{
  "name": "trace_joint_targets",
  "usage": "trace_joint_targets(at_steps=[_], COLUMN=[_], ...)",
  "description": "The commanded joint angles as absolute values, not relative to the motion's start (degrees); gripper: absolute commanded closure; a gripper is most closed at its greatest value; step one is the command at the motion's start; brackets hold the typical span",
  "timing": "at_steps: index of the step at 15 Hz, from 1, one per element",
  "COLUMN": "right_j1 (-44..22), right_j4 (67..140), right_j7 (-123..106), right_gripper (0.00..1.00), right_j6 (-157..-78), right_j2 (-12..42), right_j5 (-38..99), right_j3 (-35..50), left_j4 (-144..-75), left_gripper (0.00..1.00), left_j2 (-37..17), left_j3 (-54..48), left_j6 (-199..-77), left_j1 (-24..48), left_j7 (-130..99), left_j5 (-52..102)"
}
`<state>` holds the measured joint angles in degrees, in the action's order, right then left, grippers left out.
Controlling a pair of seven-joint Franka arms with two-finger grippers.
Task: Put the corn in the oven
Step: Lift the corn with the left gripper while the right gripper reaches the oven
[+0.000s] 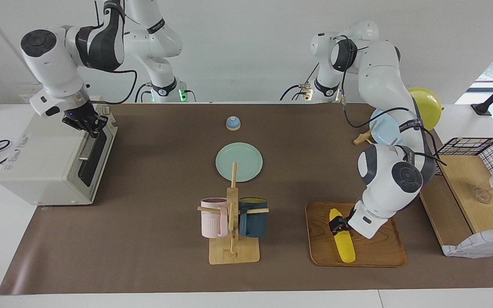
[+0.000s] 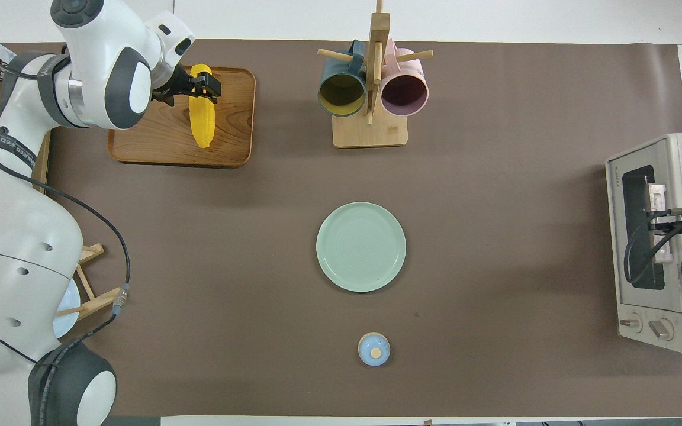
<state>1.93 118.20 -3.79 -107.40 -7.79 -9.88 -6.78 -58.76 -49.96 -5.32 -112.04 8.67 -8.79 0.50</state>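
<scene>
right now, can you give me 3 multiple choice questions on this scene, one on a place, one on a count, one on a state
1. Where does the corn lie?
A. on the green plate
B. on the wooden tray
C. in the oven

2. How many mugs hang on the wooden mug stand?
A. one
B. two
C. four

3. How is the oven door?
A. closed
B. fully open
C. removed

Answers:
1 B, the cob rests on the tray, with the left gripper at it.
2 B, a pink mug and a dark blue mug.
3 A, the glass door sits flat against the oven, with the right gripper at its handle.
</scene>
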Motion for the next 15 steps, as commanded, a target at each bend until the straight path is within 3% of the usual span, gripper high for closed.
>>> trace_joint_targets(at_steps=[1, 8, 11, 14, 15], right_j1=[3.4, 4.9, 4.9, 4.2, 4.1], right_j4=[119.8, 121.6, 122.1, 123.2, 123.5], right_j7=[-2.8, -3.0, -2.9, -3.1, -3.3], right_gripper=[1.0, 1.0, 1.0, 1.0, 1.0], right_j6=[-109.2, -110.6, -110.7, -112.8, -113.2], right_j2=[-8.4, -7.9, -7.8, -7.4, -6.9], right_j5=[-11.7, -11.7, -11.6, -10.8, -10.6], right_j3=[-6.2, -6.2, -6.2, -6.2, -6.1], left_j4=[-58.5, -59.0, -59.7, -60.3, -60.6], left_gripper=[0.0, 0.0, 0.18, 0.19, 0.29], left_j2=[-50.8, -51.5, -51.5, -51.5, -51.4], left_j3=[-5.2, -5.2, -5.2, -5.0, -4.9], left_j6=[-114.0, -116.1, -117.2, -118.0, -118.3], left_j1=[9.3, 9.8, 9.8, 9.8, 9.8], left_j7=[-8.3, -8.3, -8.3, -8.3, -8.3], left_j5=[-0.8, -0.7, -0.7, -1.1, -1.1])
